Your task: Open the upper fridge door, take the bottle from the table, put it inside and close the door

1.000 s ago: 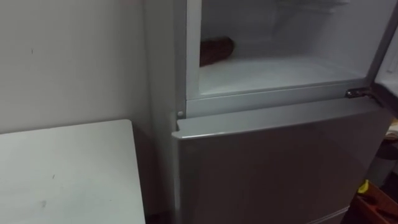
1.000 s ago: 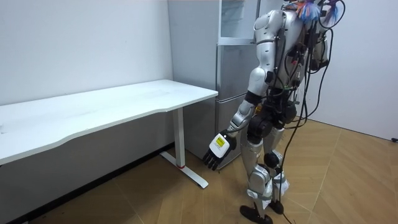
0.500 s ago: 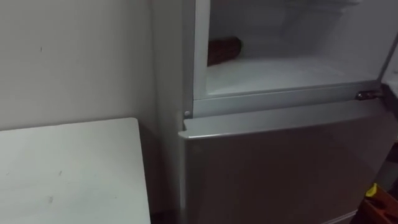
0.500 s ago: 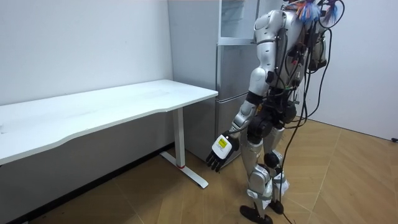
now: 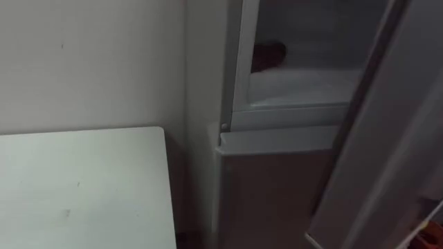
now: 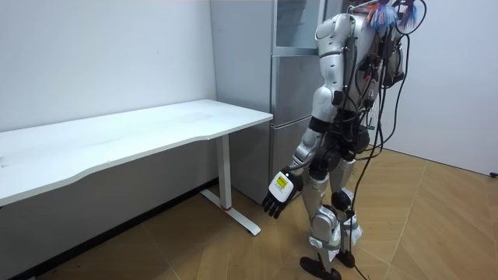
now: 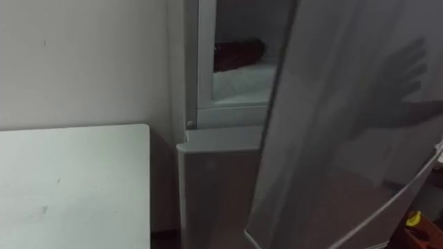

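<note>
Bottle [image 5: 268, 57] lies in the upper fridge [image 5: 304, 86]; only the door [image 7: 332, 138], half across, needs shutting. A hand's reflection shows on it, left hand [image 6: 278, 194] hangs relaxed.

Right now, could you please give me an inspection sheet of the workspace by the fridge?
Surface: white table beside the fridge.
Job's things: dark bottle lies inside the upper compartment; upper door stands partly across the opening; lower door shut.
Clutter: small yellow thing low at the right.
Hands: left hand hangs at the robot's side, fingers relaxed, empty.
Cables: black ones hang from the robot's back towards the floor.
Surroundings: white wall, wooden floor.
</note>
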Robot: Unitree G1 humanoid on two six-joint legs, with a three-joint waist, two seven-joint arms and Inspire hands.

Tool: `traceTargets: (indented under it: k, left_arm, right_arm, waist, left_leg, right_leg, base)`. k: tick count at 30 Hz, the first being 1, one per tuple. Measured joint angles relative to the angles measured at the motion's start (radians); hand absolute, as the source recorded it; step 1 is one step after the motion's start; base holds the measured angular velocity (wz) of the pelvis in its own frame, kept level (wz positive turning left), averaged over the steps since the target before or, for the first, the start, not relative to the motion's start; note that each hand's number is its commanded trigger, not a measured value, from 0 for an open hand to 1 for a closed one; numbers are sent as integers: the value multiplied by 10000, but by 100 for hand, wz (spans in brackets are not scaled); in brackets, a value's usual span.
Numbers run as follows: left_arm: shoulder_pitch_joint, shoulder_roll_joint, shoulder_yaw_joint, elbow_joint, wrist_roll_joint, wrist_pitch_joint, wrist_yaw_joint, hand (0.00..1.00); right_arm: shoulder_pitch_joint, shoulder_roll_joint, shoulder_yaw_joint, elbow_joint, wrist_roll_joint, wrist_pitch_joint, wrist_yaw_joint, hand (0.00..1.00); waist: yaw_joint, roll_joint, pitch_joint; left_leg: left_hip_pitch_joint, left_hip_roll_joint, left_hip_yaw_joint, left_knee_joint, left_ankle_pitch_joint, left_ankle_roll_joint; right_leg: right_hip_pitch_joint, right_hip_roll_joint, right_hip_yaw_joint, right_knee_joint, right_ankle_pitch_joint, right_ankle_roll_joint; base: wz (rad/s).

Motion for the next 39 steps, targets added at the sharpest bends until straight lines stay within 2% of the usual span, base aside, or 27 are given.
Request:
traceTargets:
  k: [9,18,28,32,39]
  left_arm:
    - [-8,0,-185,-3,9,2,198,0]
    - [-2,4,-655,45,196,49,393,0]
    - [47,7,-787,20,849,331,368,0]
    - [47,6,-729,-15,884,385,274,0]
    - [-56,27,-694,-20,1012,368,70,0]
  right_arm:
    - [-121,0,66,-14,-153,-62,254,0]
    - [-399,0,395,-64,-836,-63,235,0]
    - [-403,0,465,-67,-846,-63,244,0]
    - [-446,-1,434,-258,-925,-61,239,0]
    - [-1395,-8,453,-444,-2170,-71,273,0]
  waist:
    - [-1,52,-3]
    - [-2,14,8]
    - [4,-1,-4]
    - [-6,50,-39]
    - [12,24,-51]
  left_leg:
    - [-13,2,-9,2,-1,-2]
    - [-16,12,-11,10,-6,-10]
    - [-17,13,-18,15,-6,-10]
    - [-17,15,-17,27,-5,-10]
    - [9,36,-34,108,-13,-22]
  right_leg:
    - [66,-1,-14,4,4,-2]
    - [71,10,-12,6,9,-11]
    - [79,7,-21,3,10,-11]
    - [77,1,-46,4,10,-11]
    - [181,-35,-252,-4,20,-21]
  base:
    - [0]
    - [0]
    - [0]
    - [0]
    - [0]
